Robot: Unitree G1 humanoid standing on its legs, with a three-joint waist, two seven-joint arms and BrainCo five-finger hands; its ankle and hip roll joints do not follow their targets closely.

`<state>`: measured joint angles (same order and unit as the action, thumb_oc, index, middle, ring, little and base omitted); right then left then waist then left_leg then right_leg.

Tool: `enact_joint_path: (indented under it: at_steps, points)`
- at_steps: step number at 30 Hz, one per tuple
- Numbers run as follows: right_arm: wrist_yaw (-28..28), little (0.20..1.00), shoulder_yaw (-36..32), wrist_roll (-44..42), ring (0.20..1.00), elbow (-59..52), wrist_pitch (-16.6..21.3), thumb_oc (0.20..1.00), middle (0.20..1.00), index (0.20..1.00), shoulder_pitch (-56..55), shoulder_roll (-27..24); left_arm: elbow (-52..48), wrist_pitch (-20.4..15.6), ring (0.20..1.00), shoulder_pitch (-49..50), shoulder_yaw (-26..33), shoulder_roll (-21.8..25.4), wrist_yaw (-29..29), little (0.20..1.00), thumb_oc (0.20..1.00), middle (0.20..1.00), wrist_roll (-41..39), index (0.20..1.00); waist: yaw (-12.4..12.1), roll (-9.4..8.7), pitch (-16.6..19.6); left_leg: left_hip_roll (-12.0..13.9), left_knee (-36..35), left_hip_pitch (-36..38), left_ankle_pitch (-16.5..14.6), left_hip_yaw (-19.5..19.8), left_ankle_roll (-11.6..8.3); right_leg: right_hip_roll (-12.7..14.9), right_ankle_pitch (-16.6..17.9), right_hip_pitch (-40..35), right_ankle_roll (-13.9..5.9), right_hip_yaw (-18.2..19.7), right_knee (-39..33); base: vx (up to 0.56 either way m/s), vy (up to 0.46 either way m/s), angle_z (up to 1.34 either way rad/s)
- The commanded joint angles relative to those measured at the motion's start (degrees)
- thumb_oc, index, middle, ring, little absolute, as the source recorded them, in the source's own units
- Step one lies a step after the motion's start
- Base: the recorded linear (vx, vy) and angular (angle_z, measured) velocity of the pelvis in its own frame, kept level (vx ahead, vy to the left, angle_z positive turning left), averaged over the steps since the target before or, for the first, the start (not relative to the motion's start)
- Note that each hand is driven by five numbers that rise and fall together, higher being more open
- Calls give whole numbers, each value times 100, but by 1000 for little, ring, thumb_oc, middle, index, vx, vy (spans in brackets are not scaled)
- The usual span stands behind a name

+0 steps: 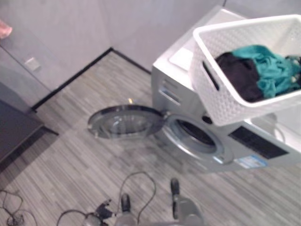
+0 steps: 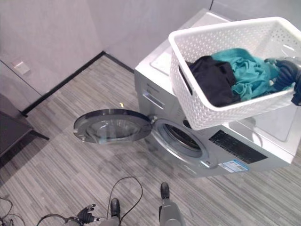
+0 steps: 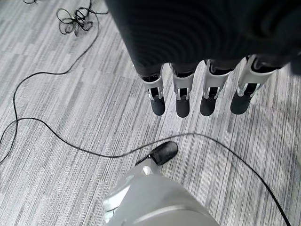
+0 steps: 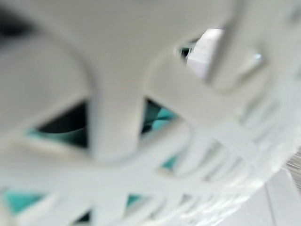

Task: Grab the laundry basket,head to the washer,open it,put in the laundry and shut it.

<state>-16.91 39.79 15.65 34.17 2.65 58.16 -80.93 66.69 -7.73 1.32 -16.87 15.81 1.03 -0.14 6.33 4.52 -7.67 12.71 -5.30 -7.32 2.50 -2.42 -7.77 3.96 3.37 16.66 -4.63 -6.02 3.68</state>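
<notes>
Right hand (image 2: pixel 288 71) is open at the basket (image 2: pixel 211 110) rim at upper right, laundry (image 2: pixel 235 75) inside, above the washer (image 2: pixel 263 129); its drum opening (image 2: pixel 181 137) is lying lower left (door (image 2: pixel 110 126) open). Left hand (image 3: pixel 202 89) is hanging relaxed.

One washer (image 2: pixel 225 141), one basket (image 2: pixel 221 52), two garments (image 2: pixel 235 75)

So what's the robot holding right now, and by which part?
The right hand holds nothing; it is open at the white laundry basket's right rim, over the washer. The left hand holds nothing, fingers straight.
</notes>
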Motion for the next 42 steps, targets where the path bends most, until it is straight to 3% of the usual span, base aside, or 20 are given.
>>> enact_joint_path:
  at_steps: [1,11,12,13,14,16,19,24,29,42]
  points:
    - [-149,1000,767,-123,1000,-61,113,1000,1000,1000,-250,478,-32,-45,1000,-292,-78,246,88,1000,1000,1000,-55,1000,-198,-253,-269,309,87,397,566,-220,-215,309,-543,579,-257,228,1168,0,0,0]
    - [-306,1000,969,-263,1000,-140,185,1000,1000,1000,-362,424,-176,-113,1000,-284,-52,286,42,1000,1000,1000,-139,1000,-179,-202,-352,309,73,362,619,-278,-242,290,-508,764,-288,295,1200,-7,1,-2]
    - [-299,909,984,-251,909,-112,189,909,909,909,-361,435,-177,-116,1000,-286,-49,291,38,1000,1000,1000,-144,1000,-184,-198,-358,309,77,360,619,-281,-237,293,-505,773,-290,297,1208,0,0,0]
    - [-303,693,982,-244,693,-101,192,693,693,693,-371,442,-185,-116,1000,-282,-51,290,37,1000,1000,1000,-148,1000,-186,-189,-364,308,79,356,633,-279,-239,292,-505,779,-292,300,1210,0,0,0]
    - [-297,652,970,-230,652,-73,186,652,652,652,-384,450,-191,-117,1000,-283,-54,291,39,1000,1000,1000,-149,1000,-185,-179,-363,305,76,350,636,-281,-240,297,-504,783,-293,304,1204,0,0,0]
    - [-274,746,939,-196,746,74,157,746,746,746,-366,501,-205,-120,1000,-276,-46,315,36,1000,1000,1000,-153,1000,-204,-156,-362,290,76,329,646,-273,-240,305,-494,795,-298,306,1195,0,0,0]
    - [-125,1000,831,-145,1000,407,101,1000,1000,1000,-296,601,-194,-119,1000,-283,-53,335,43,1000,1000,1000,-175,1000,-217,-137,-367,267,68,305,651,-273,-235,324,-479,828,-302,315,1190,0,0,0]
    - [197,1000,581,-145,1000,781,-13,1000,1000,1000,56,759,-84,-96,1000,-353,-106,355,100,1000,1000,1000,-155,1000,-190,-126,-360,248,68,310,587,-284,-213,346,-476,825,-298,322,1209,0,0,0]
    - [448,1000,759,-285,1000,848,-26,1000,1000,1000,827,776,35,-85,1000,-391,-164,361,106,1000,1000,1000,-131,1000,-156,-140,-272,235,65,409,461,-311,-192,356,-444,770,-327,358,1219,6,4,0]
    - [298,1000,765,-418,1000,647,-45,1000,1000,1000,597,775,-113,-139,1000,-314,-21,426,102,1000,1000,1000,-306,1000,-180,-147,-339,190,52,289,451,-322,-190,358,-412,951,-337,404,1210,-4,0,-2]
